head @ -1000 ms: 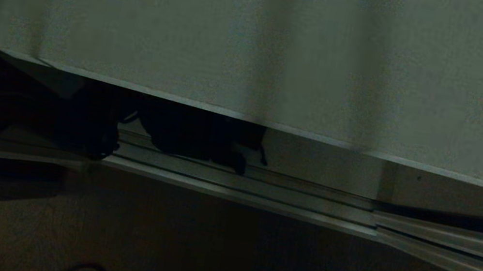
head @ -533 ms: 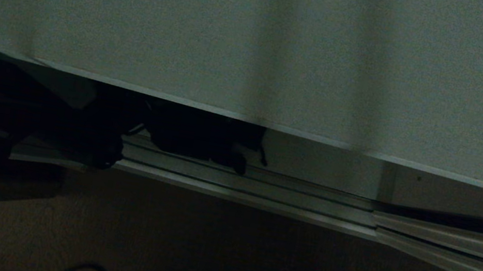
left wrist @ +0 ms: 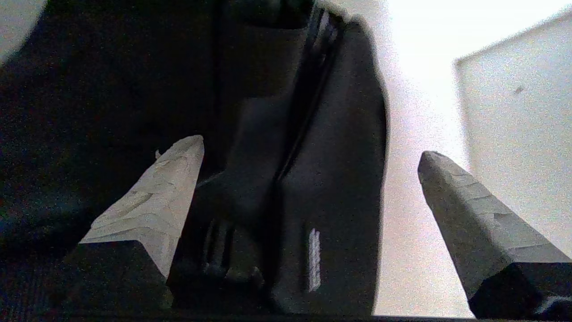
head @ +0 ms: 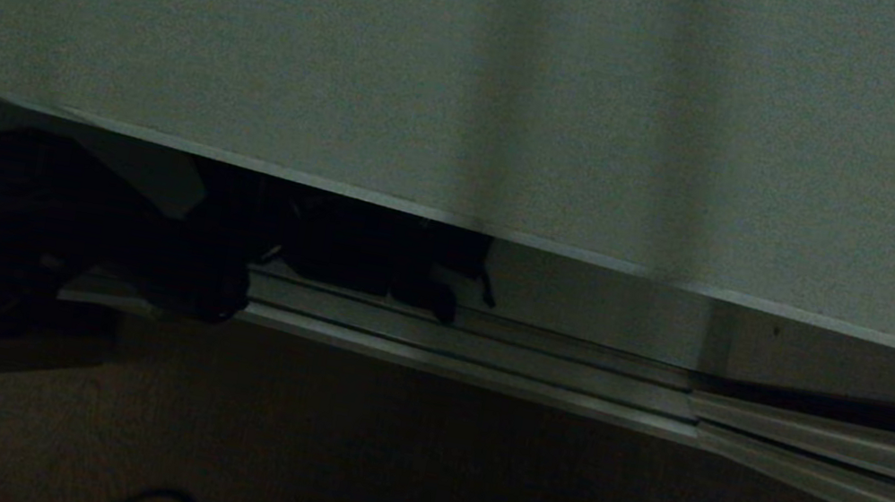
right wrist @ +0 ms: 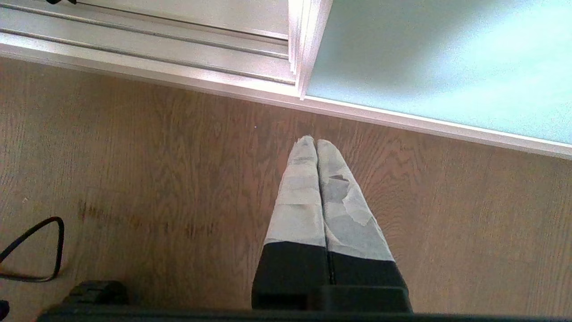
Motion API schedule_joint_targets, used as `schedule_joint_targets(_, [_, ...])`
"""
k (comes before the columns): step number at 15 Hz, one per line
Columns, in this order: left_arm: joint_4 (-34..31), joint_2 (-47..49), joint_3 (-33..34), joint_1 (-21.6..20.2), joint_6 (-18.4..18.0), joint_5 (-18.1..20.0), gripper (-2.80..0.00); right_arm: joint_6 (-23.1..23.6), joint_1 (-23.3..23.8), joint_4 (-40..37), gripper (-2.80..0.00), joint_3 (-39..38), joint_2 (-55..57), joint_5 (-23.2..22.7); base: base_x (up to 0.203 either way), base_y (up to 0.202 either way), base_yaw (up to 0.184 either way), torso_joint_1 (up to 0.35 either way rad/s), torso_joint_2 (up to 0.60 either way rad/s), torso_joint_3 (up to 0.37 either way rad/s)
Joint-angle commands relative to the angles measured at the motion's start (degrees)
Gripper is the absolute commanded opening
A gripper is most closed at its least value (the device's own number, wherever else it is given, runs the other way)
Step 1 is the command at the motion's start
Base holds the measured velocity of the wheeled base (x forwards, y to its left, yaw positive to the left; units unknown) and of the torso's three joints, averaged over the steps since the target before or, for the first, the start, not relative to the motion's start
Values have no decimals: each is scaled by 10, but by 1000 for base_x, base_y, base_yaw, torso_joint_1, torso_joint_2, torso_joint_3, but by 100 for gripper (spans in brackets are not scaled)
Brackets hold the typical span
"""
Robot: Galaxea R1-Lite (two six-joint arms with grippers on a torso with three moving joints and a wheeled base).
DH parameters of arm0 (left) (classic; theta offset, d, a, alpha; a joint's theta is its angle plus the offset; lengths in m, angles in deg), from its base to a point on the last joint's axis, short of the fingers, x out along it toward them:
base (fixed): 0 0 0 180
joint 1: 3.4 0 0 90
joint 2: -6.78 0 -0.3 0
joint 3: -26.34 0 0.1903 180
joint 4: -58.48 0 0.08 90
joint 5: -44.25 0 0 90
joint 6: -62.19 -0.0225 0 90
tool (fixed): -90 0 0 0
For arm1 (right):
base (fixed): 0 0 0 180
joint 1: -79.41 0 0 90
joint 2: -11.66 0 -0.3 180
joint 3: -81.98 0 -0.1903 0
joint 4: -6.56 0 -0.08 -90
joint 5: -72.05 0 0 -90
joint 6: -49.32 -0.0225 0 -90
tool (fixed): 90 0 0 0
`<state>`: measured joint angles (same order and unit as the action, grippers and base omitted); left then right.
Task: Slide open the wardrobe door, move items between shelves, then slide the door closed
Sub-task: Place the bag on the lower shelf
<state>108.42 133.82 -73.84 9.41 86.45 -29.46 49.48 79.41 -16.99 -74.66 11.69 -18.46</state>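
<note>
Your left gripper (left wrist: 310, 152) has crept in toward the black bag (head: 374, 252) over the last second, jaws spread wide and empty. The bag lies under the shelf (head: 474, 92), so the grasp looks next. Right gripper (right wrist: 316, 143) hangs clenched above the floor.

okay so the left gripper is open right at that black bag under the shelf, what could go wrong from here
1. The left gripper is open with the black bag between its fingers, off-centre; closing now may catch only a fold or the strap, so the bag could slip.
2. The bag sits low under the shelf; lifting could knock the shelf's front edge.
3. Dragging it out may snag the door track.
</note>
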Motion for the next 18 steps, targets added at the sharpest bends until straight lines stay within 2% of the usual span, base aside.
schedule_joint_targets(1, [4, -13, -10, 1, 9, 2, 0, 0, 0, 0, -280, 0, 0, 0, 0, 0, 0, 0, 0, 0])
schedule_joint_targets(4, [49, -2, -45, 0, 6, 3, 0, 0, 0, 0, -280, 0, 0, 0, 0, 0, 0, 0, 0, 0])
schedule_joint_targets(6, [53, 8, -56, 0, 5, -4, 0, 0, 0, 0, -280, -1, 0, 0, 0, 0, 0, 0, 0, 0])
schedule_joint_targets(8, [54, 14, -64, 2, 5, -37, 0, 0, 0, 0, -280, 0, 0, 0, 0, 0, 0, 0, 0, 0])
schedule_joint_targets(9, [56, 15, -66, 5, 5, -38, 0, 0, 0, 0, -280, 0, 0, 0, 0, 0, 0, 0, 0, 0])
schedule_joint_targets(12, [59, -4, -64, 5, 4, -32, 0, 0, 0, 0, -280, 0, 0, 0, 0, 0, 0, 0, 0, 0])
schedule_joint_targets(14, [60, -12, -62, 5, 1, -4, 0, 0, 0, 0, -280, 0, 0, 0, 0, 0, 0, 0, 0, 0])
schedule_joint_targets(18, [60, -21, -61, 7, -33, 6, 0, 0, 0, 0, -280, -1, 0, 0, 0, 0, 0, 0, 0, 0])
